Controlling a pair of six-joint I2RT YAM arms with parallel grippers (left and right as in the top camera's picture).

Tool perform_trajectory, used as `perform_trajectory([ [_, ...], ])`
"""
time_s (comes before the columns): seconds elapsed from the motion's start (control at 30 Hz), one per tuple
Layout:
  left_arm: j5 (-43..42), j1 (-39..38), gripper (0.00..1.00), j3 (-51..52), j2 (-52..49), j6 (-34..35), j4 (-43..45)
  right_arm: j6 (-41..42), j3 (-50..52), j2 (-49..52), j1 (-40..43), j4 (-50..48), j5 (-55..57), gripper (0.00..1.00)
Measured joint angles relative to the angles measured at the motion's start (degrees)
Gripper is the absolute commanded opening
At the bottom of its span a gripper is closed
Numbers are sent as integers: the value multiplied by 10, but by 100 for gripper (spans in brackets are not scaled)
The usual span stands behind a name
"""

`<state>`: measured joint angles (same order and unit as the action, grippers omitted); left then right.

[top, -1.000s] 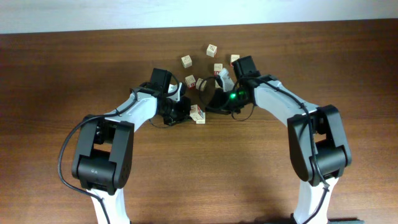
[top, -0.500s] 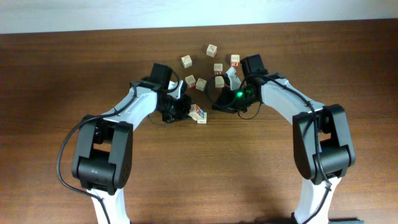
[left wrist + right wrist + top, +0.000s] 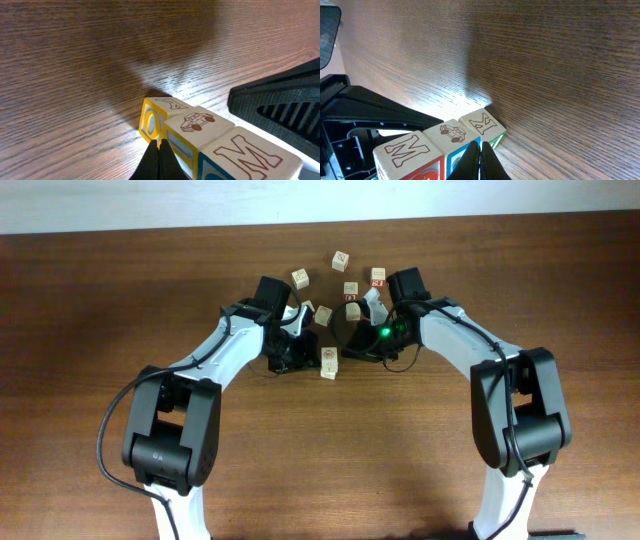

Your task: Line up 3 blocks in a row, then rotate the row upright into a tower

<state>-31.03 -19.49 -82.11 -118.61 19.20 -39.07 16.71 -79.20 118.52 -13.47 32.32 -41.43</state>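
The tower of three blocks (image 3: 197, 125) stands on the table (image 3: 75, 60), in the middle between the two arms. The left claw (image 3: 159, 159) is pinched together and holds nothing. Its tip is right by the yellow side of the tower. The right claw (image 3: 480, 160) is pinched together and empty too, with its tip at the other side of the tower. I think the step in hand is turning the tower by nudging it, not lifting it. The next move needs a slow sideways push near one edge, so the tower swings round and the blocks do not split apart. The wrist views show the sides: an M, a little car and one more letter. They do not show if the tips touch the wood. Only the view from above shows the loose blocks (image 3: 341, 260) farther back, and there the tower is tiny and partly hidden.
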Motion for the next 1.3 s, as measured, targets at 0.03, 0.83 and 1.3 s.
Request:
perform_trajectory([
  [0.03,1,0,0,0,0,0,-2,0,0,0,0,1,0,4],
  [0.83,138,0,0,0,0,29,-2,58,0,0,-30,73,45,4],
  [1.3,138,0,0,0,0,30,-2,62,0,0,-51,68,45,4],
])
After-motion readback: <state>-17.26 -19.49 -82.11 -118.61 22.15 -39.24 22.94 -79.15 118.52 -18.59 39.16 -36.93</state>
